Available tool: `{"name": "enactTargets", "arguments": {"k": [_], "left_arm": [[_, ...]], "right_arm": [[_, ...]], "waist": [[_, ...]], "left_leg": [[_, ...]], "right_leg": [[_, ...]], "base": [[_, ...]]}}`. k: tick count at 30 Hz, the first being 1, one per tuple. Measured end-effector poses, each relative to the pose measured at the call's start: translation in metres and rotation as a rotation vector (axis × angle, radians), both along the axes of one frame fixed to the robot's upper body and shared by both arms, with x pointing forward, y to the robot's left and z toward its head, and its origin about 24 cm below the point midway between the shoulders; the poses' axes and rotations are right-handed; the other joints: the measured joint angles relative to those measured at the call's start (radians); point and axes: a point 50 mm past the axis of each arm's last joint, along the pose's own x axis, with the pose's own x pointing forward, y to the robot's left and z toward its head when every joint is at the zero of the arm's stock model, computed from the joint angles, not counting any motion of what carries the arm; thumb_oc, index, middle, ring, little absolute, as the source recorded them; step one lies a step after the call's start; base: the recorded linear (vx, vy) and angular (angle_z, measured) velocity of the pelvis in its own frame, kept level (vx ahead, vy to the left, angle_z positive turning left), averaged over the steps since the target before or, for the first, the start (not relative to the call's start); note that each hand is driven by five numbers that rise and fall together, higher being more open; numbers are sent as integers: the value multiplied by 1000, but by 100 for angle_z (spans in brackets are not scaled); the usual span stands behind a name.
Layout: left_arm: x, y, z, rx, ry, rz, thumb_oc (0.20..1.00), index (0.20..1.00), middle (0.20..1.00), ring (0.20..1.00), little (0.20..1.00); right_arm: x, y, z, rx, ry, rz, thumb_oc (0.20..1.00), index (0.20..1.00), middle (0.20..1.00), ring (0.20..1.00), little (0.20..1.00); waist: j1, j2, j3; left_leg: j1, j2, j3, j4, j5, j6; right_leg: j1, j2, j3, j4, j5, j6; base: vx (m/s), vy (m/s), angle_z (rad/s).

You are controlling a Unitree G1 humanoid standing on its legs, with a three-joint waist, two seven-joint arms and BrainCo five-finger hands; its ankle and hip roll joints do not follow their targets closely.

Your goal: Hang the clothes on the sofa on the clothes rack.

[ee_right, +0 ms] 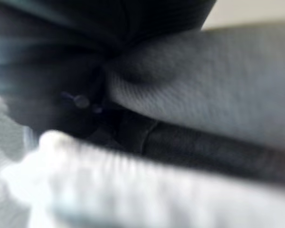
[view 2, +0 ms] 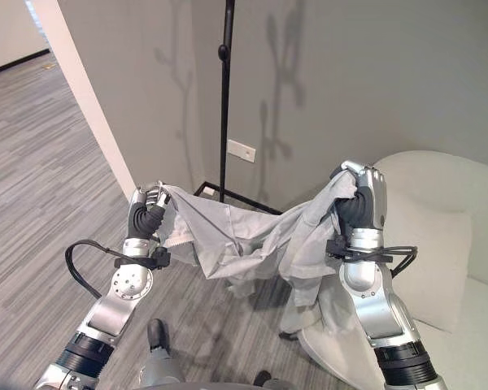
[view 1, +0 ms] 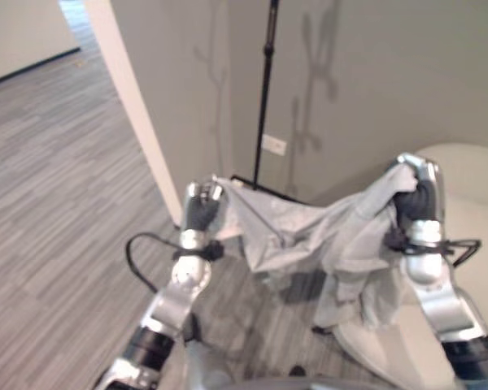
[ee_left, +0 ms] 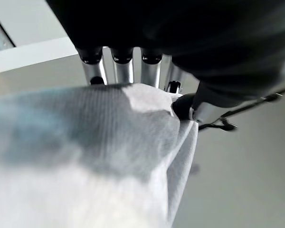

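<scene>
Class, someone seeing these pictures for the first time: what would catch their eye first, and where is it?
A pale grey garment stretched in the air between the left hand and the right hand, each shut on an end. Behind it a black clothes rack pole rises against the grey wall; a white sofa sits at the right.

Silver-grey arms; each robot hand (view 2: 146,213) dark-covered.

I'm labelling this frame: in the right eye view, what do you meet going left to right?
Left robot hand → thin black clothes rack pole → crumpled light grey garment → right robot hand → cream white sofa.
</scene>
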Motion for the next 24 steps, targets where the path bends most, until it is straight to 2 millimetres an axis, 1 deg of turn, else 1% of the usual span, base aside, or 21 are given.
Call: {"name": "enactTargets", "arguments": {"k": [1, 2, 3, 4, 5, 6, 7, 8, 9, 10, 11, 12, 13, 14, 15, 17, 18, 19, 20, 22, 24], "left_arm": [[0, 5, -2, 23, 13, 9, 200, 200, 200, 200, 200], [0, 16, -4, 82, 33, 28, 200, 200, 200, 200, 200], [2, 19, -1, 104, 22, 28, 200, 200, 200, 200, 200], [3, 26, 1, 129, 19, 46, 200, 200, 200, 200, 200], [2, 31, 2, 143, 14, 59, 200, 200, 200, 200, 200], [2, 36, 6, 166, 2, 67, 200, 200, 200, 200, 200], [2, 45, 12, 200, -31, 108, 200, 200, 200, 200, 200], [2, 55, 22, 231, -75, 151, 200, 200, 200, 200, 200], [3, 68, 38, 256, -157, 240, 200, 200, 200, 200, 200], [4, 73, 46, 253, -194, 280, 200, 200, 200, 200, 200], [4, 85, 61, 314, -274, 361, 200, 200, 200, 200, 200], [5, 89, 69, 331, -309, 393, 200, 200, 200, 200, 200], [9, 93, 88, 356, -388, 443, 200, 200, 200, 200, 200], [12, 97, 105, 373, -463, 483, 200, 200, 200, 200, 200], [15, 99, 128, 382, -561, 539, 200, 200, 200, 200, 200], [21, 96, 149, 382, -651, 575, 200, 200, 200, 200, 200], [24, 92, 157, 390, -681, 573, 200, 200, 200, 200, 200], [25, 90, 164, 415, -705, 570, 200, 200, 200, 200, 200], [25, 88, 167, 431, -726, 583, 200, 200, 200, 200, 200], [26, 78, 167, 473, -752, 560, 200, 200, 200, 200, 200], [24, 75, 170, 493, -779, 556, 200, 200, 200, 200, 200]], "right_arm": [[-1, 3, -6, 28, 18, 6, 200, 200, 200, 200, 200], [-4, 11, -15, 44, 58, 33, 200, 200, 200, 200, 200], [-5, 12, -18, 49, 68, 35, 200, 200, 200, 200, 200], [-4, 12, -22, 69, 82, 25, 200, 200, 200, 200, 200], [-4, 14, -22, 93, 86, 20, 200, 200, 200, 200, 200], [-5, 16, -19, 101, 74, 26, 200, 200, 200, 200, 200], [-4, 16, -17, 105, 61, 27, 200, 200, 200, 200, 200], [-2, 17, -15, 105, 54, 26, 200, 200, 200, 200, 200], [1, 12, -11, 88, 38, -4, 200, 200, 200, 200, 200], [1, 7, -9, 80, 31, -28, 200, 200, 200, 200, 200], [3, -2, 1, 31, -5, -73, 200, 200, 200, 200, 200], [3, -9, 6, 20, -27, -102, 200, 200, 200, 200, 200], [2, -22, 16, 2, -78, -170, 200, 200, 200, 200, 200], [2, -32, 27, -15, -130, -226, 200, 200, 200, 200, 200], [3, -41, 51, -30, -239, -278, 200, 200, 200, 200, 200], [4, -47, 81, -64, -372, -337, 200, 200, 200, 200, 200], [3, -49, 91, -84, -421, -359, 200, 200, 200, 200, 200], [2, -50, 94, -99, -445, -385, 200, 200, 200, 200, 200], [0, -54, 97, -124, -463, -425, 200, 200, 200, 200, 200], [-6, -66, 109, -173, -512, -512, 200, 200, 200, 200, 200], [-8, -69, 116, -168, -539, -548, 200, 200, 200, 200, 200]], "waist": [[8, -30, -7], [4, -85, -27], [-1, -111, -31], [-11, -119, -33], [-28, -125, -37], [-38, -118, -37], [-45, -103, -36], [-40, -97, -37], [-48, -62, -33], [-49, -52, -32], [-50, -24, -18], [-51, -22, -17], [-62, -19, -15], [-72, -26, -19], [-88, -31, -22], [-102, -22, -24], [-102, -22, -27], [-104, -41, -44], [-104, -38, -52], [-92, 35, -83], [-88, 54, -89]], "left_leg": [[0, -14, 20, 48, -2, 4], [-3, -74, 69, 146, -35, 60], [-8, -93, 68, 189, -78, 77], [3, -129, 77, 199, -106, 99], [18, -160, 83, 198, -127, 124], [34, -190, 84, 189, -148, 141], [77, -244, 94, 161, -168, 181], [113, -273, 94, 135, -182, 203], [160, -286, 93, 101, -171, 203], [184, -286, 95, 95, -179, 214], [246, -300, 99, 36, -200, 236], [268, -309, 99, 12, -199, 235], [286, -314, 101, -4, -179, 210], [301, -324, 88, -23, -179, 209], [324, -351, 74, -44, -182, 200], [335, -365, 44, -47, -188, 190], [349, -361, 17, -39, -197, 168], [370, -363, -15, -35, -218, 135], [375, -348, -37, -22, -235, 109], [371, -292, -46, -26, -249, 84], [380, -277, -33, -52, -244, 74]], "right_leg": [[0, -42, 17, 16, -10, 10], [5, -133, 12, 68, -8, 22], [-12, -178, 8, 137, 9, 47], [-78, -232, 10, 280, 20, 45], [-120, -280, 24, 400, 75, 71], [-176, -331, 31, 517, 150, 76], [-248, -400, 55, 652, 264, 131], [-284, -407, 61, 720, 311, 163], [-347, -374, 38, 885, 202, 122], [-377, -338, 20, 917, 147, 117], [-437, -251, 26, 931, 27, 144], [-455, -213, 32, 906, -11, 138], [-465, -159, 19, 802, -55, 105], [-462, -124, 5, 665, -63, 82], [-436, -110, 8, 423, -37, 37], [-402, -126, 10, 195, 37, 32], [-378, -144, 17, 142, 102, 42], [-330, -159, 40, 98, 171, 40], [-295, -144, 27, 78, 242, -33], [-260, -90, -15, 50, 233, -40], [-251, -65, -19, 25, 236, -46]], "base": [[500, 352, -74], [488, 415, -45], [576, 509, -21], [364, 422, 24], [306, 388, 38], [427, 575, 48], [286, 427, 31], [421, 512, 30], [313, 292, 19], [443, 327, 7], [370, 134, -14], [353, 43, -5], [317, -31, 27], [294, -111, 51], [203, -87, 53], [200, -77, 58], [302, -89, 74], [217, -54, 71], [185, -37, 65], [155, -27, 42], [199, -49, 4]]}}
